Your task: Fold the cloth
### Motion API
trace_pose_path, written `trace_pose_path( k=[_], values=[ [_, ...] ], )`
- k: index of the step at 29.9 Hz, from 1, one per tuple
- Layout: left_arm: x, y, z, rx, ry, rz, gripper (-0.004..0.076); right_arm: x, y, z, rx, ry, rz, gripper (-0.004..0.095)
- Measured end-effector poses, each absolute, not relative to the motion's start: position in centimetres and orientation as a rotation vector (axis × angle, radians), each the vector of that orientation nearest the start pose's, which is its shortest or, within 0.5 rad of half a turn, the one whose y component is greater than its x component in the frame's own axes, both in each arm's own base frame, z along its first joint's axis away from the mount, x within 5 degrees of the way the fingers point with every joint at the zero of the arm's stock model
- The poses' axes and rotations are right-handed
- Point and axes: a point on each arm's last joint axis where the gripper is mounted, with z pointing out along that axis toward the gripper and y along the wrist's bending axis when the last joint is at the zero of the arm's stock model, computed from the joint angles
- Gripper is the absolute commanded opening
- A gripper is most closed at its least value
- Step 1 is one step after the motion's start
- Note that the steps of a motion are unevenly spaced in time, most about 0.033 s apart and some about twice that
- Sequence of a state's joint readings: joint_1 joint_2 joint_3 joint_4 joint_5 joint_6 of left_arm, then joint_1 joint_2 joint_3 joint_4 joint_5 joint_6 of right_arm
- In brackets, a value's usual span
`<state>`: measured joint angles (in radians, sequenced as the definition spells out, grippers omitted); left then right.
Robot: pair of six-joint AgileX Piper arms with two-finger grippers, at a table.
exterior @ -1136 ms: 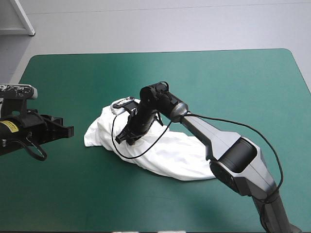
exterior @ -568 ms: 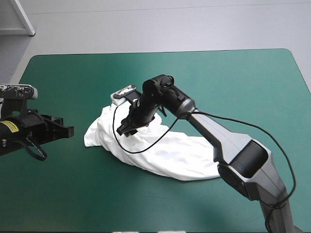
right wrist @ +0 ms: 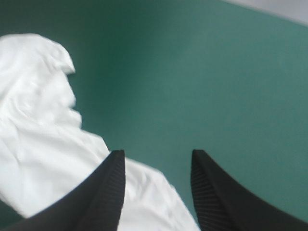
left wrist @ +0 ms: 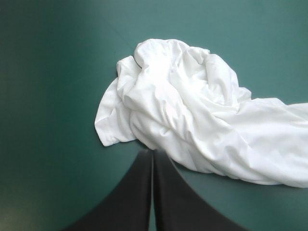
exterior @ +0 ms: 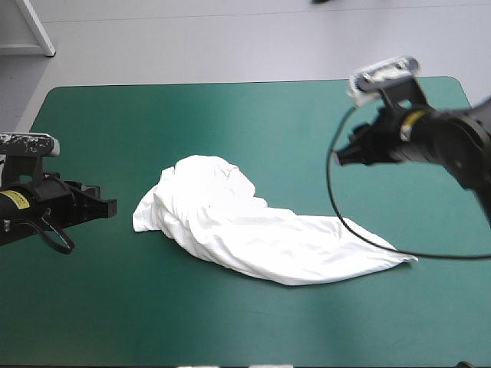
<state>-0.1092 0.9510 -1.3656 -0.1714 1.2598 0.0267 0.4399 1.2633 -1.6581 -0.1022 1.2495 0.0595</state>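
A tabletop [exterior: 115,130] under a teal-green cover with rounded far corners. On it, near the middle, a white T-shirt [exterior: 230,226] lies in a crumpled, elongated heap stretching toward the right edge.

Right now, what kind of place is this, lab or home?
Likely a robot lab workcell: a table with a teal-green cover, the left gripper and right gripper over it, and one crumpled white T-shirt as the workpiece.

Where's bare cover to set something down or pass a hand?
Free: the far band of cover between T-shirt and far edge; the near band between T-shirt and near edge. Crowded: the middle, where the T-shirt lies; the left gripper sits close beside it; the right gripper hangs over the far right corner.
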Motion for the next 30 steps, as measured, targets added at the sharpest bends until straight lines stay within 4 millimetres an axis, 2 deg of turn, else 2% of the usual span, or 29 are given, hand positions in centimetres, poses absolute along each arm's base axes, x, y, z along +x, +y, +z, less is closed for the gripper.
trace_pose_path(
  k=[2, 4, 6, 10, 12, 14, 17, 21, 27, 30],
  values=[
    [14.0, -3.0, 45.4, 0.18, 2.319, -0.254, 0.001, 19.0, 6.9, 44.7, -0.372, 2.387, 0.093, 0.0402],
    [14.0, -2.8, 45.4, 0.177, 2.319, -0.231, 0.0035, 17.1, 5.7, 42.4, -0.335, 2.446, 0.094, 0.0402],
    [14.1, -2.6, 45.4, 0.186, 2.306, -0.193, 0.0104, 15.0, 4.9, 41.0, -0.291, 2.466, 0.111, 0.0395],
    [14.9, -2.5, 45.5, 0.196, 2.268, -0.149, 0.0314, 12.0, 3.8, 40.9, -0.237, 2.42, 0.153, 0.0347],
    [15.7, -2.5, 44.9, 0.207, 2.319, -0.145, 0.044, 11.6, 3.7, 41.0, -0.227, 2.407, 0.159, 0.0327],
    [17.2, -2.7, 43.8, 0.221, 2.405, -0.146, 0.0506, 11.5, 3.7, 41.0, -0.227, 2.408, 0.17, 0.0324],
    [20.3, -3.3, 42.0, 0.214, 2.509, -0.177, 0.0502, 12.0, 4.0, 40.7, -0.23, 2.431, 0.186, 0.0323],
    [23.8, -3.6, 40.4, 0.205, 2.586, -0.169, 0.0447, 12.7, 4.6, 40.3, -0.235, 2.467, 0.21, 0.0323],
    [28.2, -3.4, 36.5, 0.143, 2.732, -0.081, 0.0439, 13.0, 4.8, 40.1, -0.239, 2.478, 0.223, 0.0322],
    [29.7, -3.1, 34.3, 0.119, 2.792, -0.011, 0.0439, 13.0, 4.8, 40.1, -0.24, 2.48, 0.224, 0.0322]
  ],
)
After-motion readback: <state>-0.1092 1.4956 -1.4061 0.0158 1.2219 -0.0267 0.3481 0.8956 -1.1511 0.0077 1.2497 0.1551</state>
